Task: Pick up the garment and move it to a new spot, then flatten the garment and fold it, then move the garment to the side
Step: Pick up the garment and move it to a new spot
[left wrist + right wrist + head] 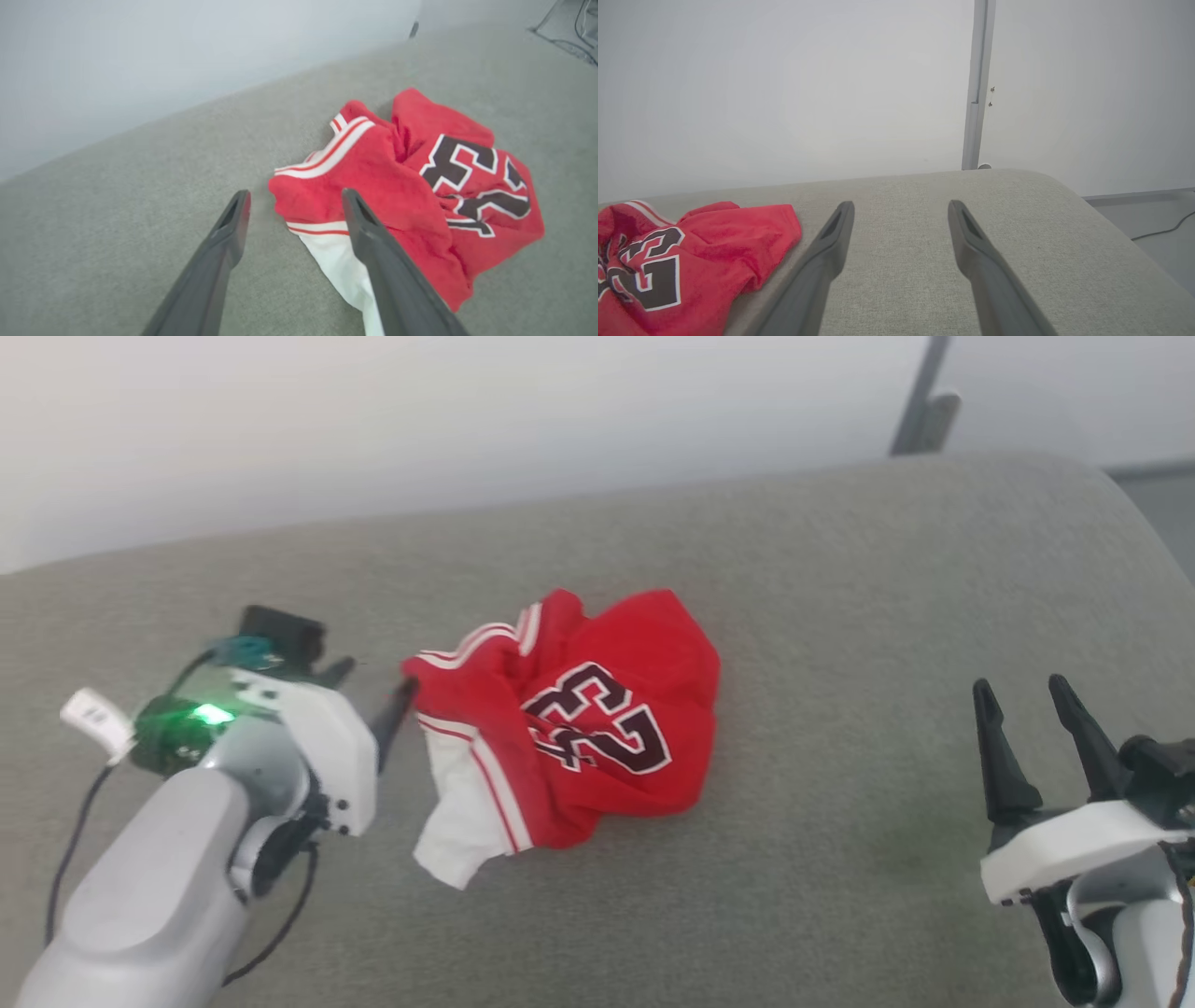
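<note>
Garment (569, 719) crumpled, number print up, mid-cushion (840, 616), held by neither gripper | left gripper (369, 689) jaws wide, just beside its striped edge | right gripper (1022, 695) jaws wide, well apart near right edge | judged: flattening, folding, side move remain | left wrist view shows white sleeve close; right wrist view shows cushion's rounded far corner

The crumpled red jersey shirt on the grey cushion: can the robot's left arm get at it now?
Probably yes: the open left gripper sits right beside the red jersey shirt with nothing between them.
</note>
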{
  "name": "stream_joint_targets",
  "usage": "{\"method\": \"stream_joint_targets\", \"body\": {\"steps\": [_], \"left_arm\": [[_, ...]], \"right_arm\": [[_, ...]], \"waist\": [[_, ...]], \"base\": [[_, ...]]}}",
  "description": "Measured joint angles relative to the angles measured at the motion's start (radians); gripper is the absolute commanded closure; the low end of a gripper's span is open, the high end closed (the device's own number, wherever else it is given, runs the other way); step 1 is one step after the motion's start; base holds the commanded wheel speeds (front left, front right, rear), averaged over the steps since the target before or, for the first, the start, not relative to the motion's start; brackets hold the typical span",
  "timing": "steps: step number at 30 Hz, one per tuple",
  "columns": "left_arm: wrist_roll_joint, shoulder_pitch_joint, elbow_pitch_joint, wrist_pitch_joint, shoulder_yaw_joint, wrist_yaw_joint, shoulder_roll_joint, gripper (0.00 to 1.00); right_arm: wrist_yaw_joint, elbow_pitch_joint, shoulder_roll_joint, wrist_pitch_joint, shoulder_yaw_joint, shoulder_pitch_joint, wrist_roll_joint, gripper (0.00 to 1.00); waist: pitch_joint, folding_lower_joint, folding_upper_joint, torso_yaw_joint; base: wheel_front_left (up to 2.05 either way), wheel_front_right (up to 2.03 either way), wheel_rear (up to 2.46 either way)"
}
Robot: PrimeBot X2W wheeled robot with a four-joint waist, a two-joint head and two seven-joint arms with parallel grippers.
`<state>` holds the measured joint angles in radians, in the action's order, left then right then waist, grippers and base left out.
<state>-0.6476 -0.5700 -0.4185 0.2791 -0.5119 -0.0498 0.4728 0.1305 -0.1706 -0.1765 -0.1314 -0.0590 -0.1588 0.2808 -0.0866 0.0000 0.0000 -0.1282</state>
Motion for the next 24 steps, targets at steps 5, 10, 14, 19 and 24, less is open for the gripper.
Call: {"method": "stream_joint_targets", "body": {"steps": [5,10,14,19,24], "left_arm": [[-0.004,0.067,0.027,-0.147,0.059,0.027,0.03,0.0],[-0.01,0.166,0.049,-0.285,0.11,0.041,0.07,0.0],[-0.029,0.243,0.059,-0.372,0.164,0.064,0.097,0.0],[-0.056,0.33,0.079,-0.451,0.218,0.08,0.115,0.0],[-0.065,0.395,0.084,-0.499,0.249,0.092,0.126,0.0]], "right_arm": [[0.0,0.003,-0.012,0.009,-0.01,0.028,0.006,0.0],[0.0,0.002,-0.015,0.015,-0.023,0.059,0.008,0.0],[0.0,0.005,-0.017,0.019,-0.032,0.076,0.009,0.0],[0.0,0.01,-0.019,0.026,-0.046,0.091,0.01,0.0],[0.0,0.015,-0.015,0.028,-0.051,0.094,0.01,0.0]], "waist": [[0.041,0.0,0.0,0.049],[0.075,0.0,0.0,0.098],[0.092,0.0001,0.0,0.13],[0.103,0.0,0.0,0.162],[0.113,0.0,0.0,0.18]], "base": [[0.0,0.0,0.0],[0.0,0.0,0.0],[0.0,0.0,0.0],[0.0,0.0,0.0],[0.0,0.0,0.0]]}}
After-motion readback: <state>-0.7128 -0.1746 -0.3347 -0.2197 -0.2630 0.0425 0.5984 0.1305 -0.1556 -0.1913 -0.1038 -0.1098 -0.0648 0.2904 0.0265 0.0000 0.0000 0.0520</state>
